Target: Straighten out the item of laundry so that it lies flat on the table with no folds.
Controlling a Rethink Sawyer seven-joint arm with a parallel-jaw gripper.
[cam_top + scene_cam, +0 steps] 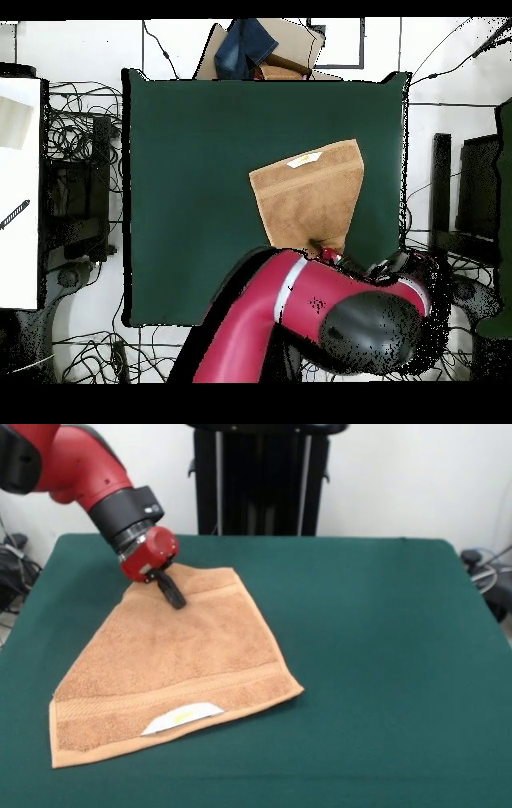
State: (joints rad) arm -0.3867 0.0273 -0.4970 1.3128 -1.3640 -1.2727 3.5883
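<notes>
Light orange-tan terry towel (180, 668) lies on the dark green felt-covered counter (376, 632), on the side of the counter nearest my arm's reach, picture-left in the front view. In the overhead view it sits toward the right half of the counter (190, 200), towel (308, 195) partly under my red arm.

Shape is not a clean rectangle. The near hem with the woven border band and the white label with yellow mark (182, 718) lies flat and wide; the far end narrows toward my end effector (171, 592), so I judge 1 far corner is folded under or drawn inward.

End effector: black tips rest on the towel's far end, just inside the hem. Whether they are clenched on cloth or parted, I cannot tell from either view.

Handling, my judgement:
- Light, soft, limp. No stiffness; it follows any pull and bunches if pushed.
- Terry pile on felt likely drags and clings, not slippery.
- Not fragile.

Where to take hold: the hemmed edge at the narrowed far corner, pinching the double-thick hem, then drawing outward away from the label end to open the fold.
</notes>
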